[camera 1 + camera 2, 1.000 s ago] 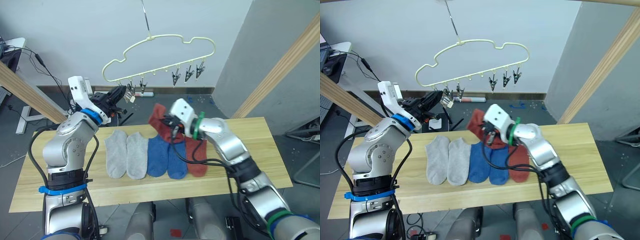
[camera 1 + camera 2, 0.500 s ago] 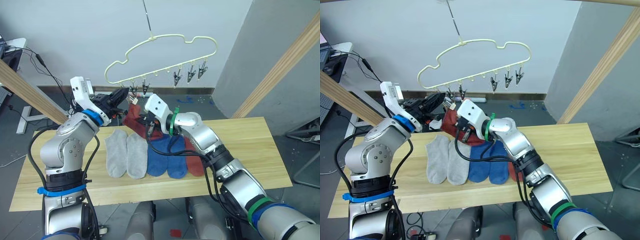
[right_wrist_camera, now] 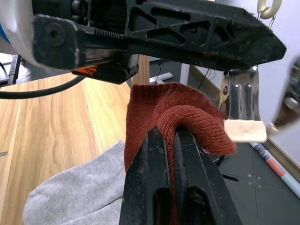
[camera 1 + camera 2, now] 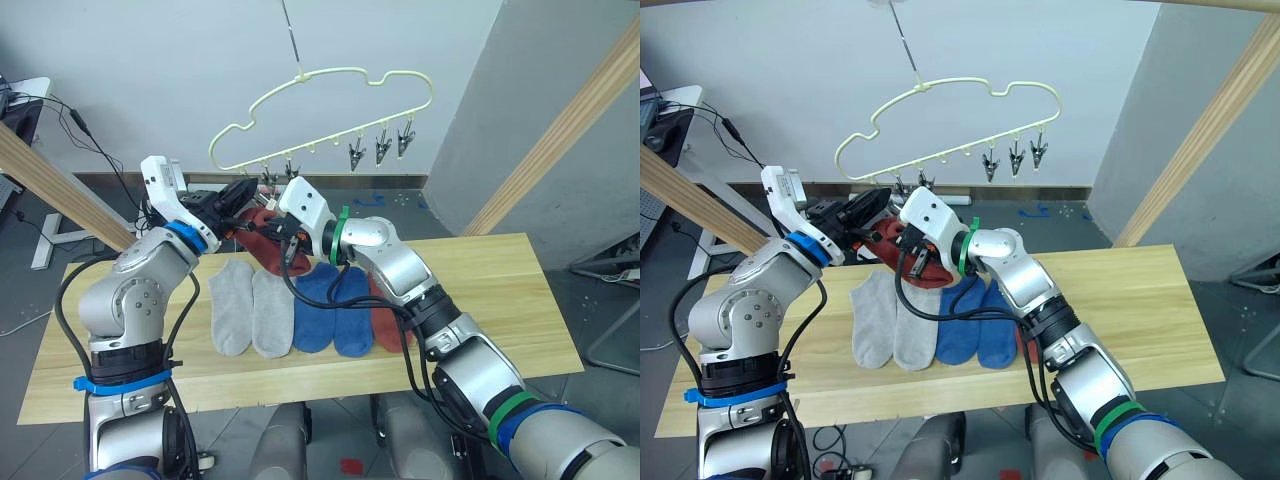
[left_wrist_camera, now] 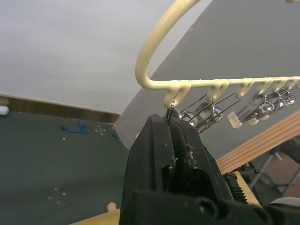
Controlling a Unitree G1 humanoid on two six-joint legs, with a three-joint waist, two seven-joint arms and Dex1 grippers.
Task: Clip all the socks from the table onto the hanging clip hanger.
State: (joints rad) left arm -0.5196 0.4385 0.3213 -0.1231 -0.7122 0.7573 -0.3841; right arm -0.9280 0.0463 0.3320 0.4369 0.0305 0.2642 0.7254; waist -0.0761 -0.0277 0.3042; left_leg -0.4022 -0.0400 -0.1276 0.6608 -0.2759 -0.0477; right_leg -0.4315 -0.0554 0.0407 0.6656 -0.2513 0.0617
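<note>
While five socks lie flat in a row on the desk (image 4: 500,300), the sixth is airborne. Count on desk: two grey socks (image 4: 250,305), two blue socks (image 4: 330,310), one red sock (image 4: 385,320) partly under the right arm. Above the row's far edge, right gripper (image 3: 171,140) clenched on the lifted red sock (image 3: 173,112), its folded edge just beside a dangling clip (image 3: 240,103). Left gripper (image 5: 172,136) closed on the end clip of the clip hanger (image 4: 330,85). Farther along its bar, three dark clips (image 4: 380,148) hang free.
</note>
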